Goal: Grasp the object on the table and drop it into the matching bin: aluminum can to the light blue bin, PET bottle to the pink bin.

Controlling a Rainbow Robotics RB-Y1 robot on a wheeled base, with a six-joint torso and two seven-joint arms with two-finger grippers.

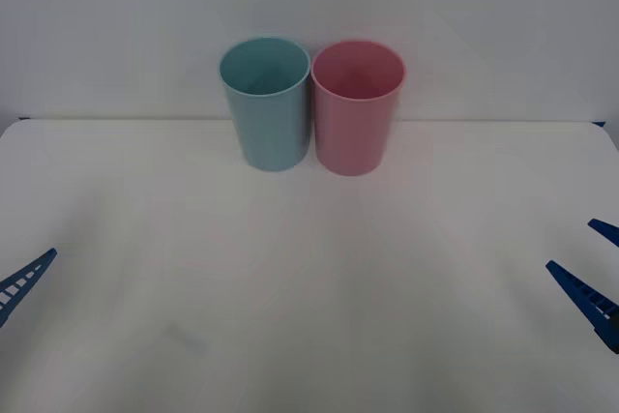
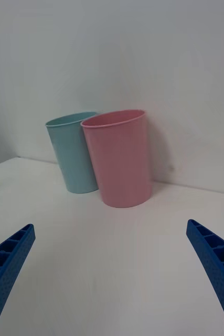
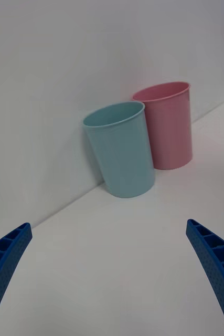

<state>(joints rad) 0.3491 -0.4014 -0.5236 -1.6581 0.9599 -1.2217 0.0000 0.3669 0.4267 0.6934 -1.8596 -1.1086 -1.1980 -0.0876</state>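
Note:
The light blue bin (image 1: 265, 103) and the pink bin (image 1: 357, 107) stand upright and touching at the back middle of the white table (image 1: 309, 287), against the wall, blue on the left. The object, whether aluminum can or PET bottle, is out of view. My left gripper (image 3: 107, 224) is open high at the table's left side, one of its blue fingers (image 1: 29, 276) showing at the front view's left edge. My right gripper (image 2: 110, 224) is open at the right side, well short of the bins. Nothing sits between either pair of fingers.
A plain pale wall (image 1: 464, 26) rises right behind the bins. The table's back edge (image 1: 116, 121) runs along its foot. Bare tabletop lies between both grippers and the bins.

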